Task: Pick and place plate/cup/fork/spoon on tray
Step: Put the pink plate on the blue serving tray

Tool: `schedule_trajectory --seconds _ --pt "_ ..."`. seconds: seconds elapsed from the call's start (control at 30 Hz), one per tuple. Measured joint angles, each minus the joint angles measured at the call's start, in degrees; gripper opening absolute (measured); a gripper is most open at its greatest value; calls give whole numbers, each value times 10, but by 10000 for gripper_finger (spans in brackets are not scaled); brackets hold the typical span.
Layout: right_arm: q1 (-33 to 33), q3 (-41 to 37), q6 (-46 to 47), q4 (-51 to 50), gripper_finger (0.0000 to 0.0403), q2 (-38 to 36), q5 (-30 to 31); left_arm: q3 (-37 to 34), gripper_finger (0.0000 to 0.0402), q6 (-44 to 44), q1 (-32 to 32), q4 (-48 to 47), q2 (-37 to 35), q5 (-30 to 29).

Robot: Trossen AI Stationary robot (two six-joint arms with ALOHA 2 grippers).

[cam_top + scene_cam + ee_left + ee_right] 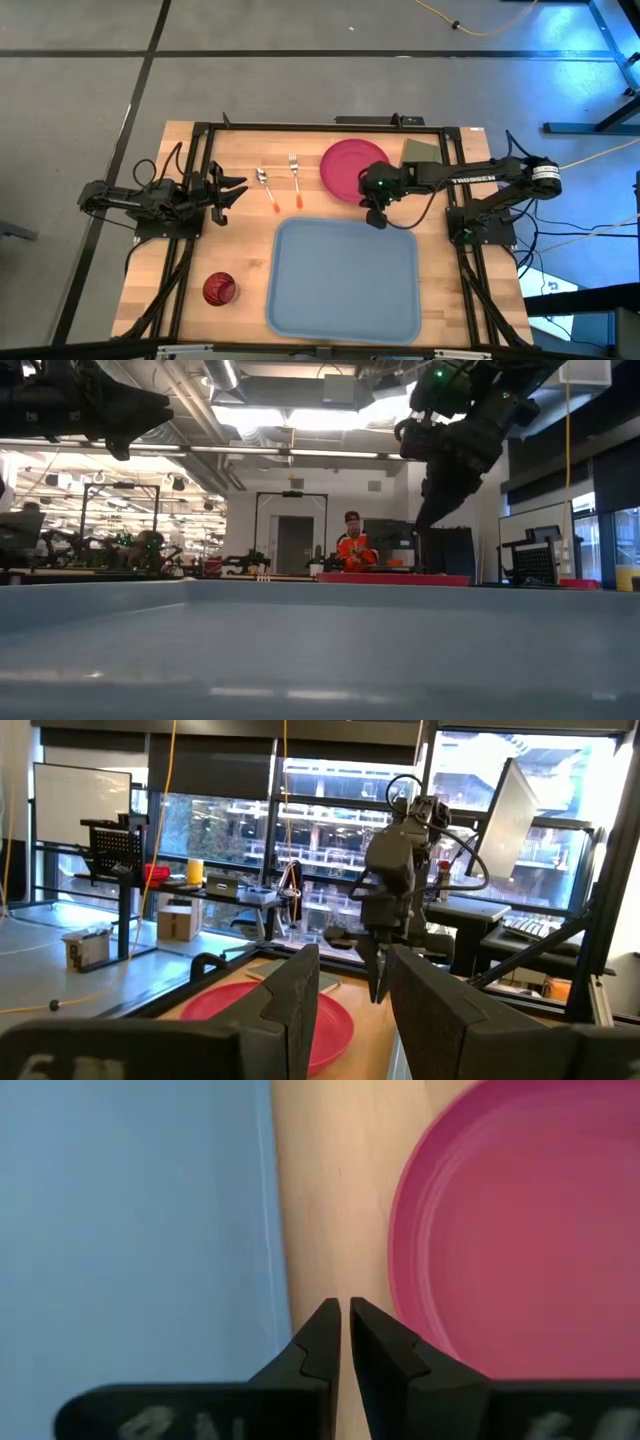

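The pink-red plate (pixel 345 165) lies flat on the table at the far middle. The light blue tray (pixel 345 275) lies nearer. My right gripper (pixel 345 1312) hangs tilted downward over the bare strip of wood between the plate's near edge (pixel 420 1280) and the tray's far rim (pixel 270 1230). Only a narrow slit shows between its fingertips, and nothing is in it. The fork (pixel 295 175) and spoon (pixel 267 187) lie side by side left of the plate. The dark red cup (pixel 219 289) stands near the left front. My left gripper (pixel 238 190) waits open at the left.
A small green pad (pixel 422 152) lies right of the plate, under my right arm. A black frame runs round the table top. Bare wood shows left of the tray around the cup. In the low view a person (pixel 352 550) sits far off in the room.
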Motion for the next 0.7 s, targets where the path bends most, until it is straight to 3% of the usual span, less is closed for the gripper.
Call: schedule_trajectory --seconds 0.37,0.7 --pt "6 0 20 29 41 0 17 0 115 0 0 0 0 0" --pt "1 0 57 23 114 42 40 0 115 0 0 0 0 0"
